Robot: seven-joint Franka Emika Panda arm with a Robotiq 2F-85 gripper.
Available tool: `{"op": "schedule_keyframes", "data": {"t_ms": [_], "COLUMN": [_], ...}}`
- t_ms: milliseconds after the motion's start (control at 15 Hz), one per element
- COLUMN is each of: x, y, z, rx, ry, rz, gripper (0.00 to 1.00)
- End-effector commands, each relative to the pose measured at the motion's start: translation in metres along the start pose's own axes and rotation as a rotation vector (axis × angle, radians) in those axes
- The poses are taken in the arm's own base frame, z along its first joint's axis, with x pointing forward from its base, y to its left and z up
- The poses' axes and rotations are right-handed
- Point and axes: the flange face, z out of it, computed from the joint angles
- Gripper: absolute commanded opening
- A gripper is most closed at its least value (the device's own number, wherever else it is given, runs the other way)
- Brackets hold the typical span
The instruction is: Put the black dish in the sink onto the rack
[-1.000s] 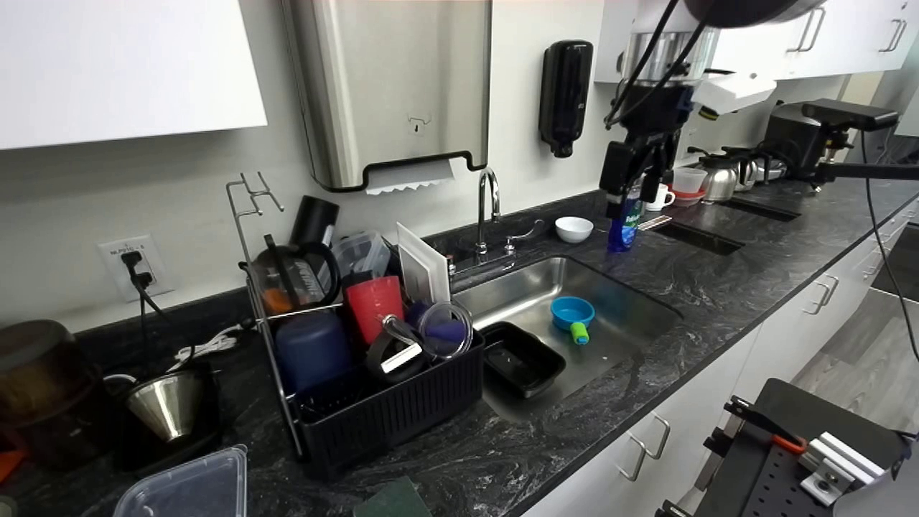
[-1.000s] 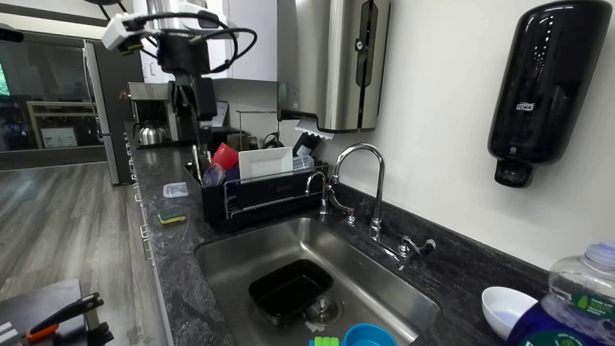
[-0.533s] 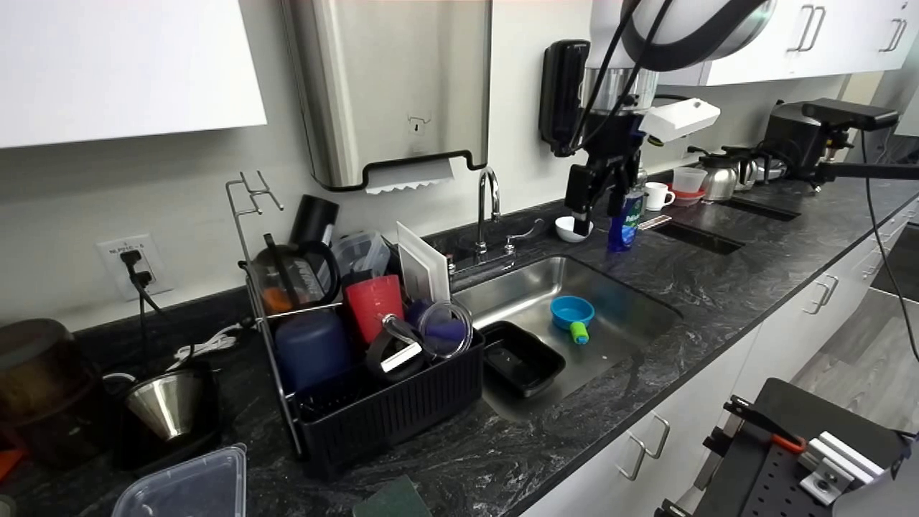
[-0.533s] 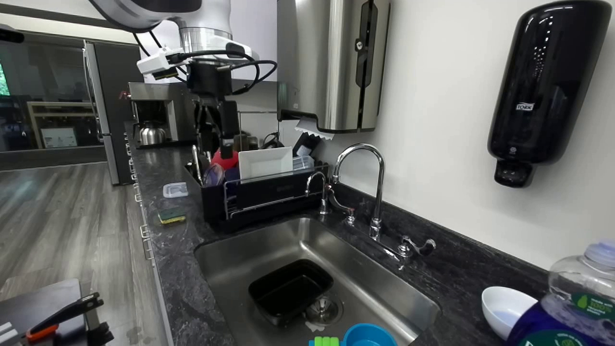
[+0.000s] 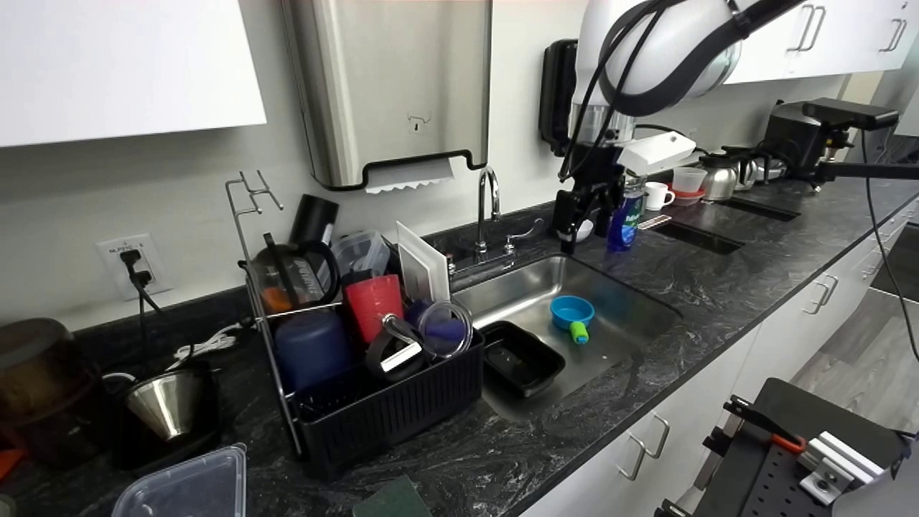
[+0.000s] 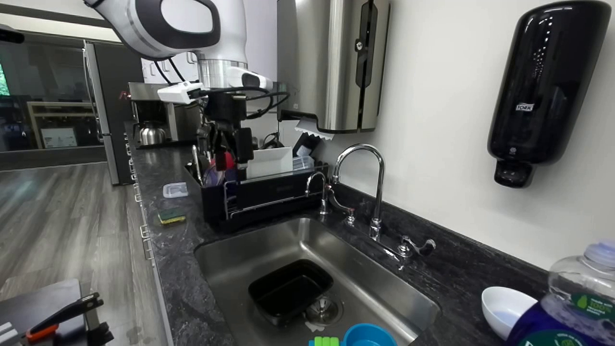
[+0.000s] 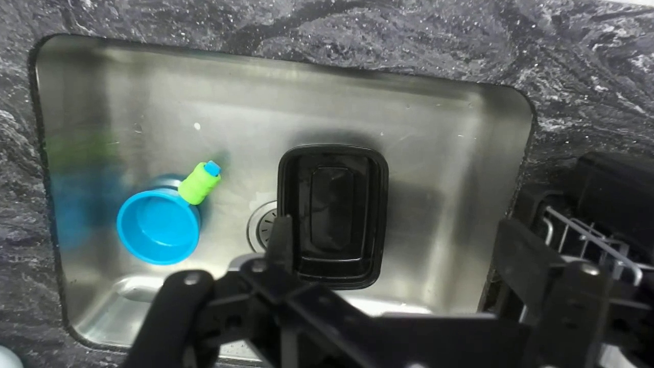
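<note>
- Jaws spread wide apart, nothing between them, hanging above the sink [image 7: 230,117] with no contact in sight.
- Black dish [image 7: 333,220] lying flat in the sink, hollow side up, close to the centre of the wrist view. At about 9 o'clock from it there, a drain [image 7: 260,225] just beside, then a blue bowl [image 7: 156,225] well apart.
- Rack [image 5: 391,413] at about 9 o'clock from the dish in an exterior view, about 3 o'clock in the wrist view; already crowded, with a white plate [image 5: 425,269] and a red cup [image 5: 375,309] among the load.
- Main worry: a lopsided grasp. In the wrist view, one jaw overlapping the dish's edge at 8 o'clock, the other out toward the rack, between 3 and 4 o'clock. If lowered straight down like this, could press on one side and tip the dish, or nudge the rack.
- Next, slipping: likely from a pinch on one short stretch of glossy rim, with the far end sagging.
- Also a possible knock against the faucet [image 6: 378,202], at 1 o'clock from the dish in an exterior view, if carried too low.
- At the rack, probable toppling of the plate, for want of free room.
- Arm [image 6: 233,33] slanting in from 11 o'clock in an exterior view, wrist bent downward, jaws aimed at roughly 6 o'clock.
</note>
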Motion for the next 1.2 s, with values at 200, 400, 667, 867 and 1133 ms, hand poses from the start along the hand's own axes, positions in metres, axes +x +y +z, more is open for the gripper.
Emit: {"op": "schedule_keyframes", "data": {"t_ms": [200, 400, 667, 867, 1133], "x": [0.010, 0.016, 0.030, 0.042, 0.063], "y": [0.004, 0.010, 0.019, 0.024, 0.025], "z": [0.047, 0.066, 0.089, 0.105, 0.124], "rx": [0.011, 0.006, -0.002, -0.010, -0.014], "ry": [0.035, 0.034, 0.024, 0.017, 0.016], "rz": [0.011, 0.030, 0.069, 0.092, 0.105], "gripper": [1.00, 1.00, 1.00, 1.00, 1.00]}}
